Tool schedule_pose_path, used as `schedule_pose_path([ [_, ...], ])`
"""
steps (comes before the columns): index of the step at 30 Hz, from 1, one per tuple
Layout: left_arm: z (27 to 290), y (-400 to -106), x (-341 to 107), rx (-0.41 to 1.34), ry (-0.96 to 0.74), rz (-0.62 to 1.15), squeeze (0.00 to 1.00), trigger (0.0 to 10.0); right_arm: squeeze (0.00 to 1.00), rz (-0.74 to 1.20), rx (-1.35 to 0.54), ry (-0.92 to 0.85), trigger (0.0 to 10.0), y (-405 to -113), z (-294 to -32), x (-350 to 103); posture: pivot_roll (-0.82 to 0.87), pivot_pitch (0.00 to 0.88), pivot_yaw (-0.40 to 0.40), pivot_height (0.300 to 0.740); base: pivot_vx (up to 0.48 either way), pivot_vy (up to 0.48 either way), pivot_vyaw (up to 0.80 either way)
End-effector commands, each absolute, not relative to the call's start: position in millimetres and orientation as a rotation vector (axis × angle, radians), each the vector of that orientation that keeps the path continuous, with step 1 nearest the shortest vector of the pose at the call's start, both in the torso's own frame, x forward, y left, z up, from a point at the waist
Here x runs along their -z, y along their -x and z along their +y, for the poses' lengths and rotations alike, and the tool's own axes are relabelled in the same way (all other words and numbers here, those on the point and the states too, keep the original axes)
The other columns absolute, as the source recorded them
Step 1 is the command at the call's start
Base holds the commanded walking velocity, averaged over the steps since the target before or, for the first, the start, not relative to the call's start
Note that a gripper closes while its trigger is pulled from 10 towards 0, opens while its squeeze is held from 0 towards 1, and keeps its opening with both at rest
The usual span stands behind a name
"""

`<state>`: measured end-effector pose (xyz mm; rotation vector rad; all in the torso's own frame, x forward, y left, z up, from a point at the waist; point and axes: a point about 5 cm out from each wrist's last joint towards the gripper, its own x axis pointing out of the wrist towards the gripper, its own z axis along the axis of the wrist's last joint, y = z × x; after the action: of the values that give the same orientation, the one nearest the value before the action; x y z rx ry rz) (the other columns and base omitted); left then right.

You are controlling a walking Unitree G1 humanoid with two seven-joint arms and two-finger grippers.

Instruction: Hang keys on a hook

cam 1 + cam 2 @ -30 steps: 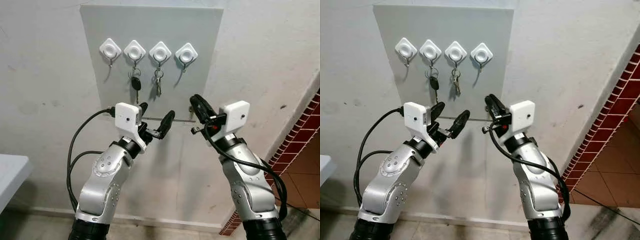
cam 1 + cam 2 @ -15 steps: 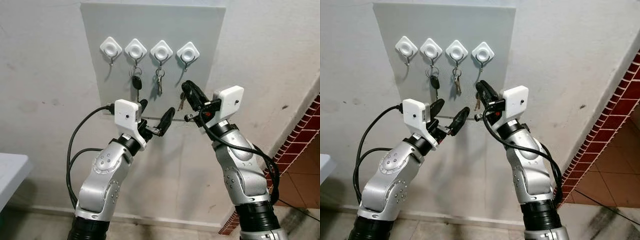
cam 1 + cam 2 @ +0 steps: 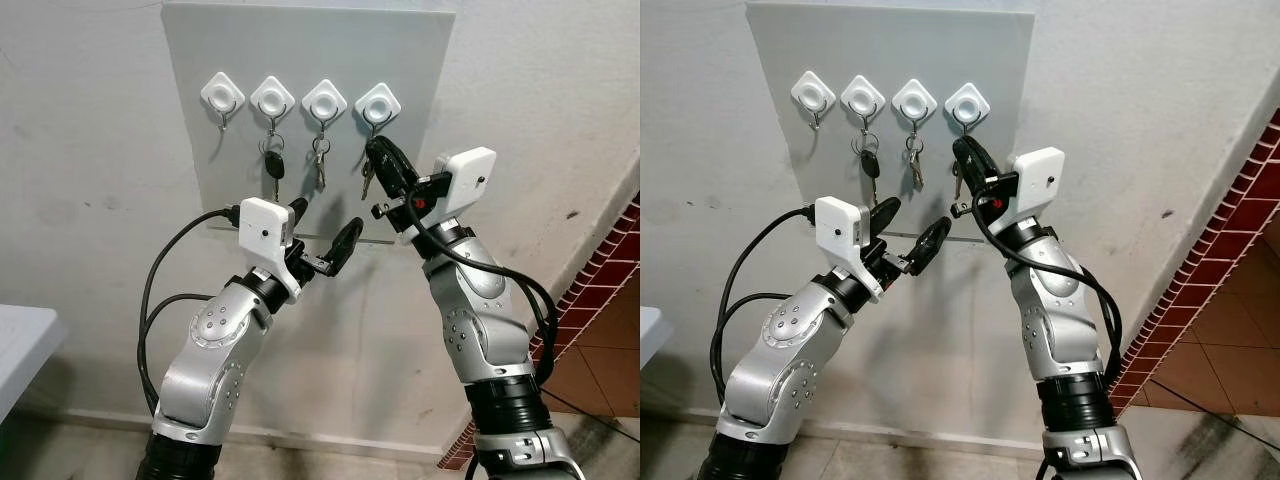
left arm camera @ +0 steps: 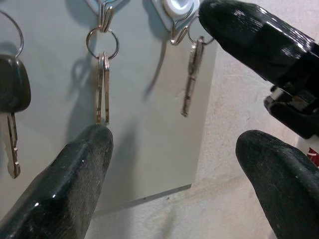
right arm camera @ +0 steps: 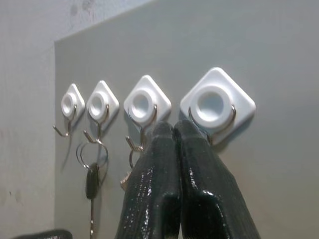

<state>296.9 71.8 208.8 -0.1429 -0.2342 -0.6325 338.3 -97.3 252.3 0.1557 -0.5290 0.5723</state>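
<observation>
Your right end effector has risen toward 12 o'clock, clenched on the key just under the rightmost hook; ring looks unhooked yet, left end effector released.

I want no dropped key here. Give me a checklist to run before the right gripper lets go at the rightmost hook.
1. Right gripper shut on the key: ok; its fingers are pressed together in the right wrist view.
2. Gripper up at the rightmost hook: ok, fingertips just below its white base.
3. Key ring seated over the hook's wire: cannot tell; the ring sits right beside the hook, partly behind the fingertip.
4. Target hook free of other keys: ok.
5. Neighbouring keys undisturbed: ok; the black-headed key and silver keys hang straight.
6. Left gripper out of the way: ok, open, lower down.
</observation>
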Motion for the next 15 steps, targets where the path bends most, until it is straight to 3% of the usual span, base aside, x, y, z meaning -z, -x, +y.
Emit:
schedule_pose_path([
  [1, 70.7, -296.1, -215.4, 0.644, 0.131, -0.250, 0.00, 10.0, 0.00, -0.571, -0.582, -0.177, 10.0, -339.0, -97.8, -262.0, 0.02, 0.000, -0.002, 0.740, 0.000, 0.000, 0.00],
  [15, 71.3, -296.3, -217.2, 0.638, 0.135, -0.252, 0.00, 10.0, 0.00, -0.572, -0.573, -0.270, 10.0, -346.9, -98.8, -268.2, 0.02, 0.000, -0.004, 0.740, 0.000, 0.000, 0.00],
])
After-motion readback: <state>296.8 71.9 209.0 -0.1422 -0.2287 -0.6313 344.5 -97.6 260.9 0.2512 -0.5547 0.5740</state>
